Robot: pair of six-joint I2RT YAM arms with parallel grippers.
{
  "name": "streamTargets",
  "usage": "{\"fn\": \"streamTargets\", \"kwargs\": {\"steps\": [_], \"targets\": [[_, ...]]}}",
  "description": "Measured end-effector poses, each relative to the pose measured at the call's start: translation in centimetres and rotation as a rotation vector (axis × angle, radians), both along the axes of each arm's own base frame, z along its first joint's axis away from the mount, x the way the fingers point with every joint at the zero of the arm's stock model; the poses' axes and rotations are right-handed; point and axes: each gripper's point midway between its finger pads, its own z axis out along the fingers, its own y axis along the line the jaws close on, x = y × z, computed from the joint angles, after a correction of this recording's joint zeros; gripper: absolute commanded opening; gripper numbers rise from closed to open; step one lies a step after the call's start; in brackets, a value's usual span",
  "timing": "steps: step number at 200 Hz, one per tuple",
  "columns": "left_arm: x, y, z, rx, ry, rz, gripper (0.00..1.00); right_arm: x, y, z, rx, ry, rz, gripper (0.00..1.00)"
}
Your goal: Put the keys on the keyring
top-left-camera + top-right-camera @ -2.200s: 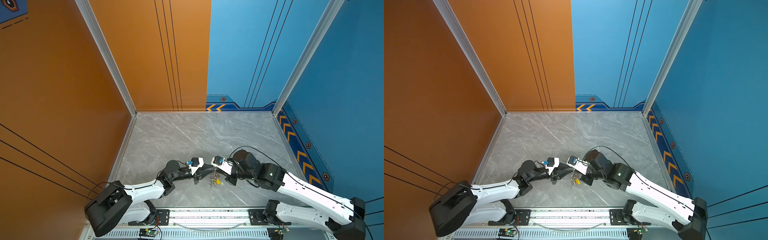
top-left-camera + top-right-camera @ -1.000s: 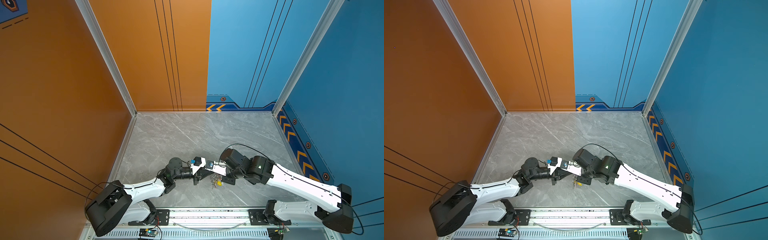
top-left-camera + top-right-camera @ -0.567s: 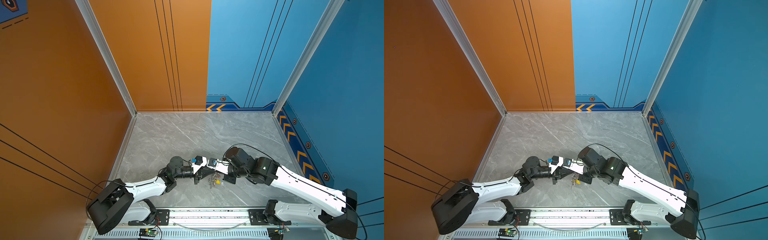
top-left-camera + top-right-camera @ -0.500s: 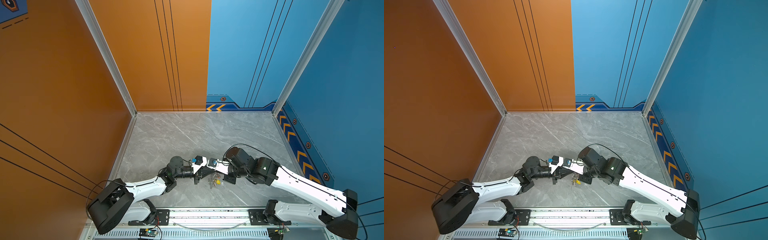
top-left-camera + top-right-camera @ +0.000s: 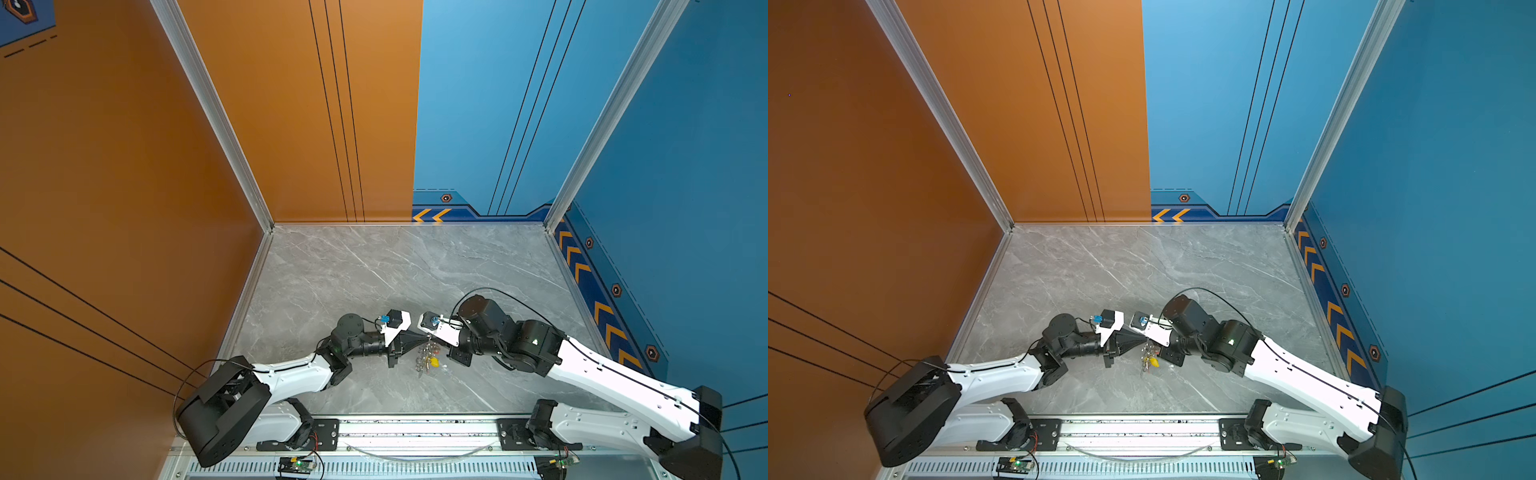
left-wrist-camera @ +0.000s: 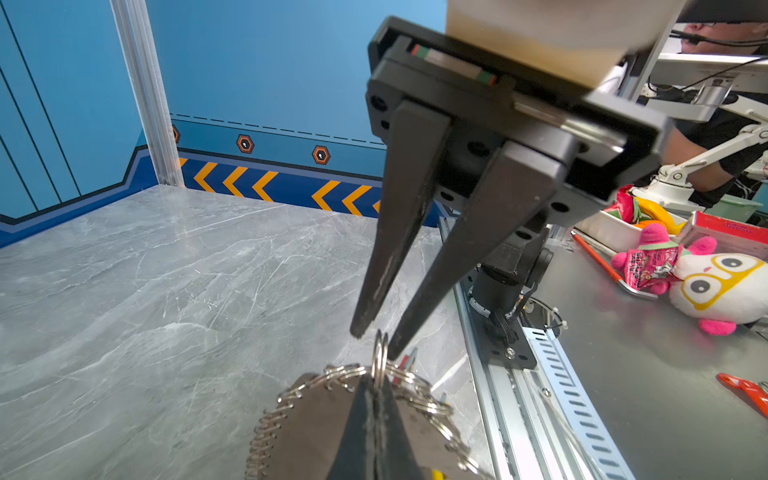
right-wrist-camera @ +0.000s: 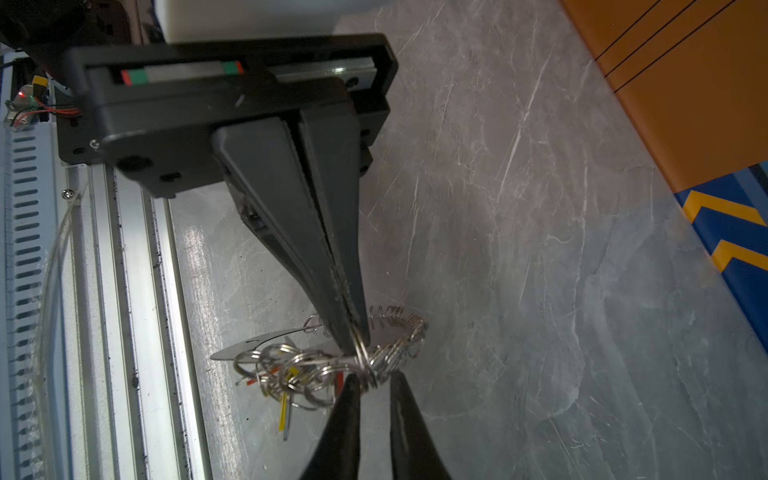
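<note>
A silver split keyring stands upright between the two grippers, well above the grey marble floor near the front. My left gripper is shut on the keyring's lower edge; in both top views it points right. The right gripper faces it tip to tip, its jaws a little apart, with the keyring in the gap against one finger. The keys, with yellow and red tags, hang in a tangle of rings below; the yellow tag shows in both top views.
A chain of small plain silver rings curls round a flat dull plate under the left fingers. The aluminium base rail runs along the front edge in front of the keys. Orange and blue walls close the other sides. A plush toy lies outside the cell.
The left jaws have closed onto the keyring. The right jaws, shut a second ago, have parted a little. The right arm has drawn back slightly to the right.
</note>
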Motion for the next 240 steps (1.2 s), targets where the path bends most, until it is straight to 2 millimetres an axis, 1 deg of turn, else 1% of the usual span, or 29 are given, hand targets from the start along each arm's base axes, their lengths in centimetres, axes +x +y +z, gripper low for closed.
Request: {"fn": "streamTargets", "kwargs": {"steps": [21, 40, 75, 96, 108, 126, 153, 190, 219, 240], "targets": [[0.5, 0.0, 0.4, -0.036, 0.017, 0.017, 0.0, 0.3, -1.1, 0.5, 0.094, -0.009, -0.044, 0.25], [0.8, -0.1, 1.0, -0.077, 0.022, 0.017, 0.0, 0.5, -1.5, 0.6, 0.17, 0.005, -0.074, 0.23], [0.9, -0.3, 1.5, -0.12, 0.033, 0.011, 0.0, 0.4, -0.8, 0.7, 0.254, 0.038, -0.064, 0.18], [0.9, -0.2, 2.1, -0.139, 0.016, 0.009, 0.0, 0.3, -0.4, 1.3, 0.294, 0.044, -0.049, 0.12], [0.9, -0.2, 2.3, -0.147, 0.008, 0.009, 0.0, 0.3, -0.3, 1.7, 0.311, 0.044, -0.045, 0.12], [0.8, -0.2, 2.4, -0.152, 0.005, 0.008, 0.0, 0.3, -0.2, 2.2, 0.334, 0.044, -0.041, 0.14], [0.9, -0.2, 2.5, -0.154, 0.004, 0.01, 0.0, -0.1, -0.2, 2.8, 0.376, 0.032, -0.032, 0.22], [1.1, -0.2, 2.2, -0.149, 0.011, 0.022, 0.0, -0.4, 0.0, 2.1, 0.375, 0.022, -0.043, 0.26], [1.3, -0.2, 2.2, -0.148, 0.01, 0.032, 0.0, -0.2, 0.6, 1.8, 0.361, 0.002, -0.054, 0.29], [1.4, -0.2, 2.2, -0.148, 0.01, 0.039, 0.0, 0.1, 0.7, 1.9, 0.358, -0.018, -0.07, 0.29]]}}
